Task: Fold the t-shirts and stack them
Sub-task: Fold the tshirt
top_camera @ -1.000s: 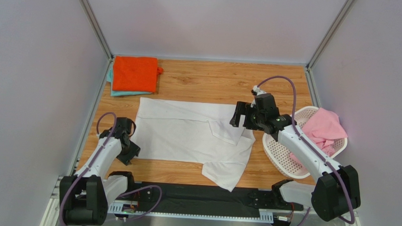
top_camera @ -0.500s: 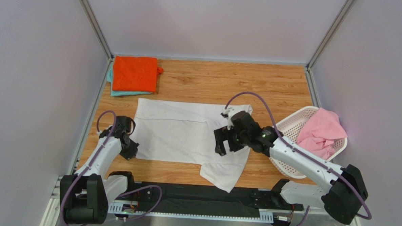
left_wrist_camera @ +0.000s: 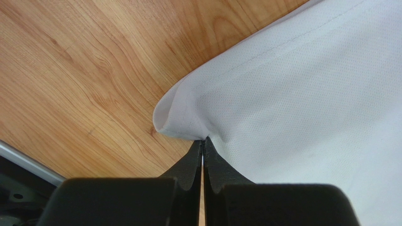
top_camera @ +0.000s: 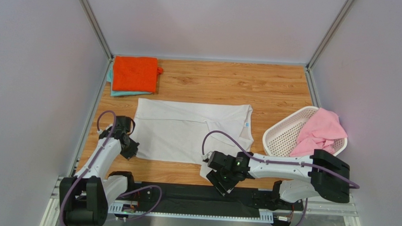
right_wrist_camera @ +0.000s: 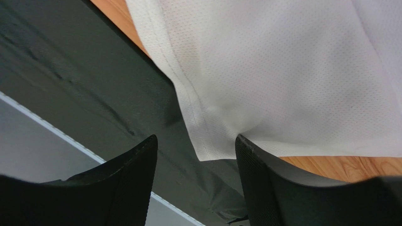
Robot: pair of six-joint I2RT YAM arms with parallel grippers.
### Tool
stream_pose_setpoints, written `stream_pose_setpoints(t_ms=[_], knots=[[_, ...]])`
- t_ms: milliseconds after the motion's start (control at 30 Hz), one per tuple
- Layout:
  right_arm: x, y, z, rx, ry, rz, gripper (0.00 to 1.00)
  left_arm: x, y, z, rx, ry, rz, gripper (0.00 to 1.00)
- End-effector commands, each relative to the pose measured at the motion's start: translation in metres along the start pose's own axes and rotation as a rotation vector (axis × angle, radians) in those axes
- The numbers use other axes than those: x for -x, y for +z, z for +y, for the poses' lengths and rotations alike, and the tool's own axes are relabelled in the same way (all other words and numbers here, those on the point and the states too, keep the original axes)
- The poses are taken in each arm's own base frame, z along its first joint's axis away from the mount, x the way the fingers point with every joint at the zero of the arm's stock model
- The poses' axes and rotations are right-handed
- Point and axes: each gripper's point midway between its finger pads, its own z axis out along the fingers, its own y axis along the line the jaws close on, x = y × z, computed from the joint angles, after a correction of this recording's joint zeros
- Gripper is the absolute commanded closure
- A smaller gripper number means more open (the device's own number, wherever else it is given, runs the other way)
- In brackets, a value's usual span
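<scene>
Left gripper [top_camera: 128,146] is clamped tight, fingers [left_wrist_camera: 191,162] pressed together on the left edge of the white t-shirt [top_camera: 182,132], lower left of the overhead view. The wrist view shows the hem puckered up right at the pinch. Right gripper [top_camera: 220,179] is down at bottom centre, jaws standing apart. The shirt's near corner lies between them over the black mat [top_camera: 184,195], and they are not closed on it. The white shirt lies spread across the middle of the wooden tabletop [top_camera: 209,80]. Upper left, an orange t-shirt [top_camera: 134,73] sits folded on a teal t-shirt [top_camera: 118,93]. Over on the right, a pink t-shirt [top_camera: 320,131] is heaped in the white basket [top_camera: 281,131].
</scene>
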Motion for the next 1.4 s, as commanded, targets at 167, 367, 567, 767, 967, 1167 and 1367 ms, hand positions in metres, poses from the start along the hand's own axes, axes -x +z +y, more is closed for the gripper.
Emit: stream_pose_setpoints(t_ms=[167, 367, 567, 767, 967, 1167, 1367], knots=[[-0.006, 0.015, -0.015, -0.094, 0.085, 0.019, 0.6, 0.003, -0.001, 0.0, -0.011, 0.009, -0.018, 1.0], [0.002, 0.01, -0.033, -0.212, 0.135, -0.022, 0.88, 0.003, -0.002, -0.003, -0.021, 0.013, -0.014, 1.0], [0.033, -0.017, -0.037, -0.247, 0.165, -0.132, 0.96, 0.004, -0.01, -0.012, -0.075, 0.011, -0.008, 1.0], [0.056, -0.044, -0.047, -0.23, 0.196, -0.212, 0.99, 0.012, -0.025, -0.025, -0.146, 0.01, -0.03, 1.0], [0.089, -0.069, -0.07, -0.249, 0.234, -0.283, 0.99, 0.023, -0.036, -0.035, -0.172, 0.005, -0.056, 1.0], [0.121, -0.091, -0.099, -0.294, 0.28, -0.347, 1.0, 0.038, -0.043, -0.046, -0.163, 0.007, -0.076, 1.0], [0.141, -0.105, -0.129, -0.33, 0.341, -0.385, 1.0, 0.048, -0.044, -0.062, -0.156, 0.012, -0.06, 1.0]])
